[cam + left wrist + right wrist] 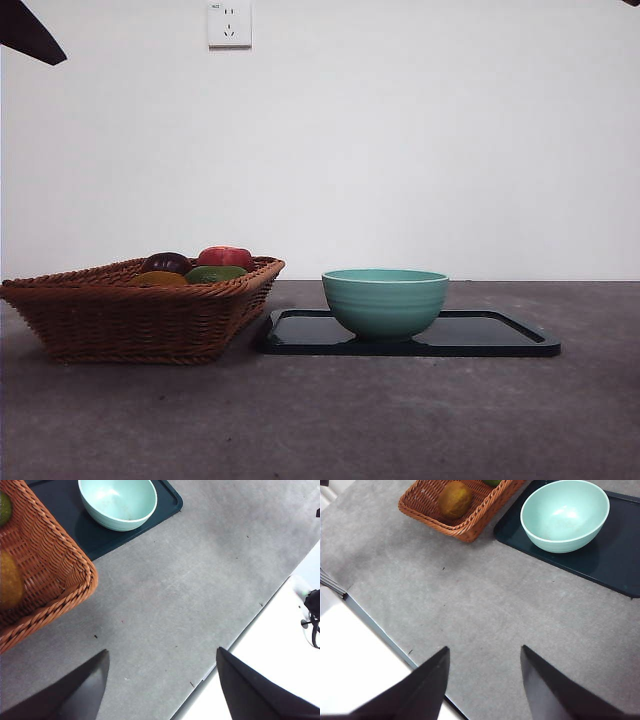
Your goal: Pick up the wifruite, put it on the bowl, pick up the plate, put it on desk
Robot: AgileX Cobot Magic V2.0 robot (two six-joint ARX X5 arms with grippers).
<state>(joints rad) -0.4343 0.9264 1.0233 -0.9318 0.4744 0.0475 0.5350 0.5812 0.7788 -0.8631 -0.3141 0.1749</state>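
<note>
The wifruite (455, 499), an oval brownish-orange fruit, lies in a wicker basket (130, 320) at the left of the desk (330, 420); it also shows as the wifruite (160, 279) and the wifruite (9, 582). The teal bowl (385, 300) stands empty on a dark flat plate (500, 335) right of the basket. My left gripper (161, 652) hangs open high over the desk's front edge, well away from basket and bowl. My right gripper (484, 648) is open too, above bare desk near the edge, holding nothing.
The basket also holds a red fruit (225, 257), a dark purple fruit (166, 262) and a green fruit (215, 273). A black arm tip (30, 35) shows at the top left corner. A white wall with a socket (229, 23) stands behind.
</note>
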